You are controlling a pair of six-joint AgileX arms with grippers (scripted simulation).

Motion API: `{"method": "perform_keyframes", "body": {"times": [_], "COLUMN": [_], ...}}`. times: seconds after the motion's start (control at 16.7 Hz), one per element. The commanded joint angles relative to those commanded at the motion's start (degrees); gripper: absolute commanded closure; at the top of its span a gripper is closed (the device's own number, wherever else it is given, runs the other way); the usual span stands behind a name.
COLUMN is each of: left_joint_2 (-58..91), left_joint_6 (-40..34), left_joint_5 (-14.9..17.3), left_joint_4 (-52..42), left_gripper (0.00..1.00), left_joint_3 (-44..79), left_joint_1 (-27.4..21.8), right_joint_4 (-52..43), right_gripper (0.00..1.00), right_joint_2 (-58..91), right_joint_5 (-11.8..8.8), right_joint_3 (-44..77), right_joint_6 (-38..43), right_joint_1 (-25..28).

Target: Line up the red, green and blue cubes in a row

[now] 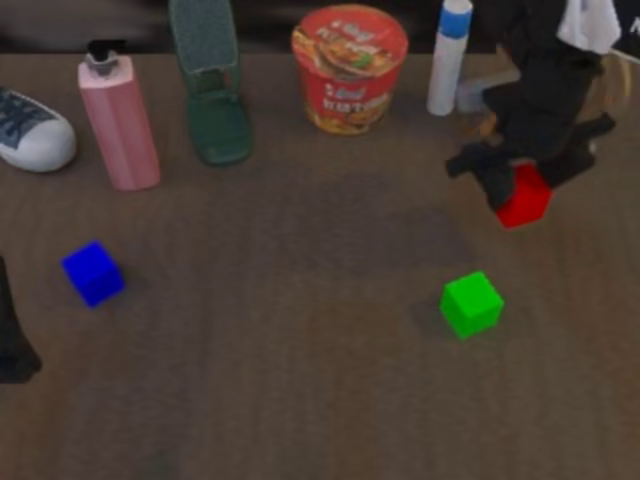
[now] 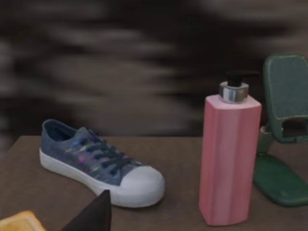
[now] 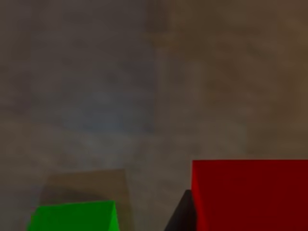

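Brown table (image 1: 300,400): right gripper (image 1: 520,180) grasps the red cube (image 1: 527,200) far right. Green cube (image 1: 471,304) sits nearer; left gripper (image 1: 15,350) parked, grip unclear

Three cubes: one red cube (image 1: 527,200), one green cube (image 1: 471,303), one blue cube (image 1: 93,272). One sneaker (image 1: 30,130), one pink pump bottle (image 1: 120,122), one green phone stand (image 1: 210,85), one noodle cup (image 1: 349,67), one white tube (image 1: 449,58).

A brown wood-grain table (image 1: 300,400) stands against a dark, blurred backdrop.
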Motion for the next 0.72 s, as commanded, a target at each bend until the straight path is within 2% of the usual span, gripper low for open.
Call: {"method": "perform_keyframes", "body": {"times": [0.18,0.54,0.72], "left_joint_2": [0.0,0.0,0.0], "left_joint_6": [0.0,0.0,0.0], "left_joint_5": [0.0,0.0,0.0], "left_joint_4": [0.0,0.0,0.0], "left_gripper": [0.0,0.0,0.0], "left_joint_3": [0.0,0.0,0.0], "left_joint_1": [0.0,0.0,0.0], "right_joint_4": [-1.97,-6.06,-7.13], "right_gripper": [1.0,1.0,1.0], "right_joint_2": [1.5,3.82,3.85], "right_joint_5": [0.29,0.8,1.12], "right_joint_3": [2.92,8.33,10.14], "right_joint_6": [12.07,42.2,52.25], "right_joint_1": [7.97,26.5,33.78]}}
